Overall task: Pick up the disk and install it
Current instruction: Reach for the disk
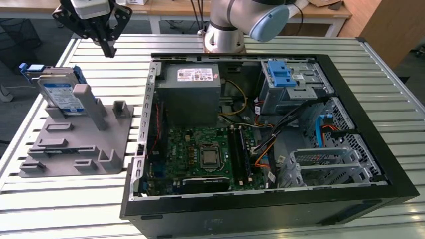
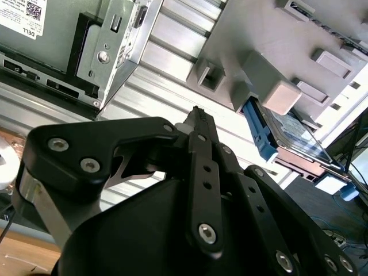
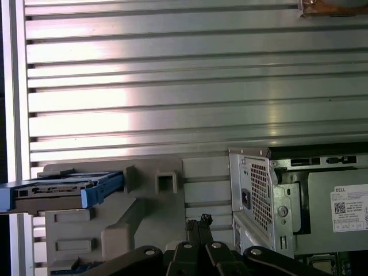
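Note:
The disk (image 1: 59, 94) is a silver hard drive with a white-and-blue label and blue side rails. It leans in a slot at the far end of a grey holder (image 1: 73, 144) on the exterior view's left. Both wrist views show the disk (image 2: 293, 135) (image 3: 57, 190) edge-on in that holder. My gripper (image 1: 106, 49) hangs above the slatted table beyond the disk, well apart from it. Its black fingers meet at a point in both wrist views, so my gripper (image 2: 198, 114) (image 3: 198, 221) is shut with nothing between them.
An open black computer case (image 1: 371, 124) lies flat across the middle of the table. Inside are a grey power supply box (image 1: 192, 94), a green motherboard (image 1: 206, 154) and a metal drive cage with a blue latch (image 1: 282, 74). The arm's base (image 1: 222, 35) stands behind the case.

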You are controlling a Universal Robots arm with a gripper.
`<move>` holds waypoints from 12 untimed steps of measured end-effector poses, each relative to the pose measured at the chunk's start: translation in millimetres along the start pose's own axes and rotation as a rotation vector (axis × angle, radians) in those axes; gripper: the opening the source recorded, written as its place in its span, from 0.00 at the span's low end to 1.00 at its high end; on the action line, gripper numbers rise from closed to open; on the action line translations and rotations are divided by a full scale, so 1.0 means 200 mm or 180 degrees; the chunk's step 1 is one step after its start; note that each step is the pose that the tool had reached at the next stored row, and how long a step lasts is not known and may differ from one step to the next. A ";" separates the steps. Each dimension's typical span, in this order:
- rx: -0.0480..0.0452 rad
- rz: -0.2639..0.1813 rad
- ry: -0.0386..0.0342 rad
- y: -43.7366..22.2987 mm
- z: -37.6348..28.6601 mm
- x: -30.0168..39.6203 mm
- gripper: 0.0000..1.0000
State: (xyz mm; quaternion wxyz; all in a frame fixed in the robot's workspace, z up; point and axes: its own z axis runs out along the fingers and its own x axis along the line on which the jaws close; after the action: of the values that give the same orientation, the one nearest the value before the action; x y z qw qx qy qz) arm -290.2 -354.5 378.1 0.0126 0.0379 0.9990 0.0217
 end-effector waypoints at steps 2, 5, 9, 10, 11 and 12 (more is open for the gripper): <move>0.0000 0.0000 0.0000 -0.001 0.000 0.013 0.11; 0.0000 0.0000 0.0000 -0.004 -0.001 0.049 0.11; 0.0000 0.0000 0.0000 -0.007 -0.002 0.095 0.11; 0.0000 0.0000 0.0000 -0.007 -0.002 0.102 0.11; 0.0000 0.0000 0.0000 -0.008 -0.002 0.105 0.11; 0.0000 0.0000 0.0000 -0.008 -0.002 0.107 0.11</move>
State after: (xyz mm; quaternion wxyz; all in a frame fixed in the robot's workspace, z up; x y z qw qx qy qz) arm -311.6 -354.5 377.9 0.0126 0.0379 0.9990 0.0217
